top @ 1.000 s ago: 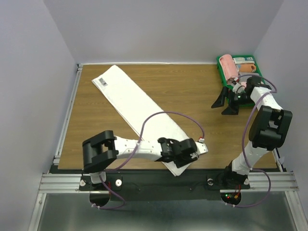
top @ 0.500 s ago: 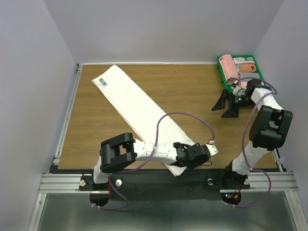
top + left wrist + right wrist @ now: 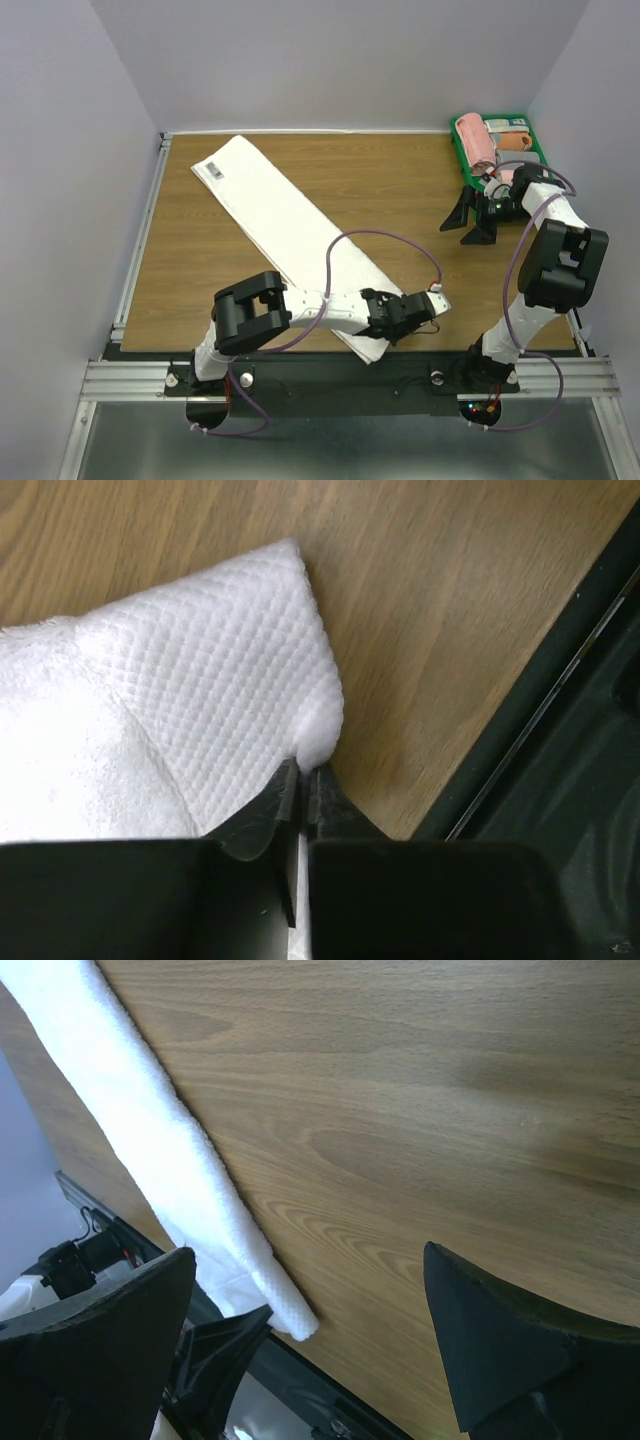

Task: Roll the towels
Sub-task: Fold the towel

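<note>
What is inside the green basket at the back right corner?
A rolled pink towel and an orange roll; the right arm hides the near part of the basket.

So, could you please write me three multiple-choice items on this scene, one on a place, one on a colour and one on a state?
1. Where on the table does the green bin stand?
A. Near left corner. B. Centre. C. Far right corner.

2. What colour is the towel spread flat?
A. White. B. Blue. C. Black.

3. How is the left pincer?
A. Wide open in the air. B. Shut on the towel's near corner. C. Gripping the bin.

Key: 1 C, the top view shows it at the far right corner; 2 A, it lies white across the table; 3 B, the left wrist view shows its fingers closed on the cloth.
</note>
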Motion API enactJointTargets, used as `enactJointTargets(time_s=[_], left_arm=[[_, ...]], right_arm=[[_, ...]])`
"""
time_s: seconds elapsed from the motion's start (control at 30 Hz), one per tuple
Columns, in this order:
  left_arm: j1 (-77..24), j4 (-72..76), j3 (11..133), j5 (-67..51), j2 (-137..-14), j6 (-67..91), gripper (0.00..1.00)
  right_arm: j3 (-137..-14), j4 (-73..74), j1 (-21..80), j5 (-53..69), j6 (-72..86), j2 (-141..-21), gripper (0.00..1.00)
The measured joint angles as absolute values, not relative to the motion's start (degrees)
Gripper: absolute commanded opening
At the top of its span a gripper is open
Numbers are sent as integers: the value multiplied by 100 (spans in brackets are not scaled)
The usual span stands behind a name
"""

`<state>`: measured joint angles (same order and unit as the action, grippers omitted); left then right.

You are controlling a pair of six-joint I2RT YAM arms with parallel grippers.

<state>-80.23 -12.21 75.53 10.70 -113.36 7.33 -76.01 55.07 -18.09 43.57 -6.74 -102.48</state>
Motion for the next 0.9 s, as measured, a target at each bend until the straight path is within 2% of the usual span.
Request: enactJointTargets(time_s=[0.33,0.67,0.8,0.9], left_arm=[[-7435,-1122,7655,-23,-11332,580,0],[-7664,-1166,7297,-1551,-9856,252,0],[-7037,-1203,7443,-2290,-9784,-102,0],[-6176,-1551,7491,-2790,-9808,-676,0]], right_arm=[[-7601,5509,-1872,4357,-784,-10256,100],[-7601,5509,-1874,4364,-843,-10396,100],[-7601,5509,-1874,4394,-875,-10464,100],[-7601,5509,-1874,4399,-882,-10516,100]])
